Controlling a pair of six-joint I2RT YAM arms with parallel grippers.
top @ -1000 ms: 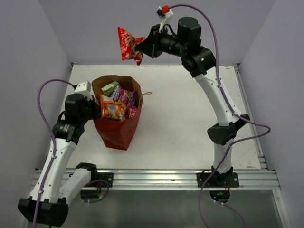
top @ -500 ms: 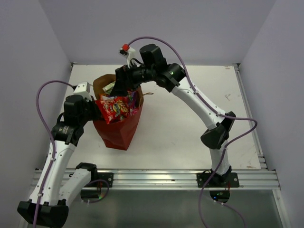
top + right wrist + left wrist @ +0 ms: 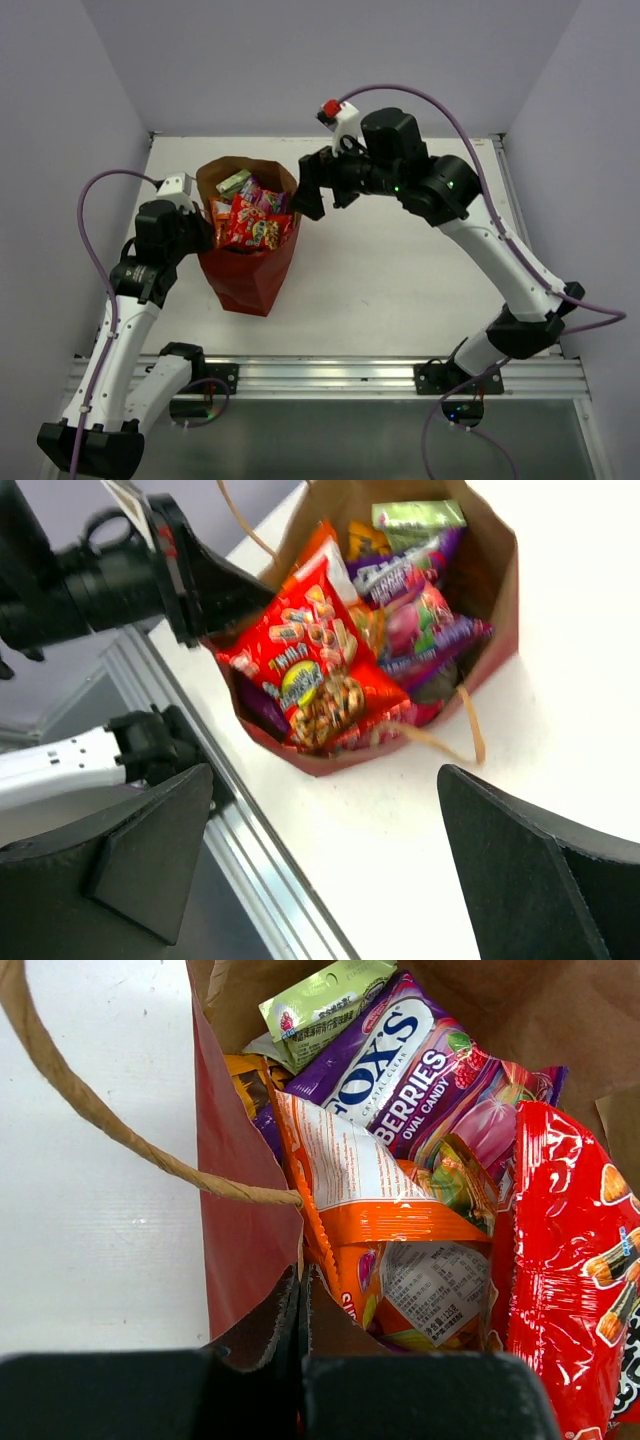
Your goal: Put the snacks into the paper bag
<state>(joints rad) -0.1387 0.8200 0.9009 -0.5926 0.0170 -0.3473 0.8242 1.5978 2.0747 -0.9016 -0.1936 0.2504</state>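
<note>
Between the jaws of the left gripper [image 3: 300, 1305] sits the rim of the paper bag [image 3: 245, 280]. It is pinched tight, so the bag stands up. Just ahead of the right gripper [image 3: 306, 188], a red packet [image 3: 255, 222] lies on top of the other snacks [image 3: 400, 600] inside the bag. Those jaws are spread wide and hold nothing. I think the right arm should lift away slowly, clear of the twine handle [image 3: 474, 730], while the left jaws hold firm so the bag does not tip.

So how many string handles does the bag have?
2. One handle loops up by the rim that the left gripper pinches; the other handle droops off the paper bag's opposite side. Neither is hidden.
</note>
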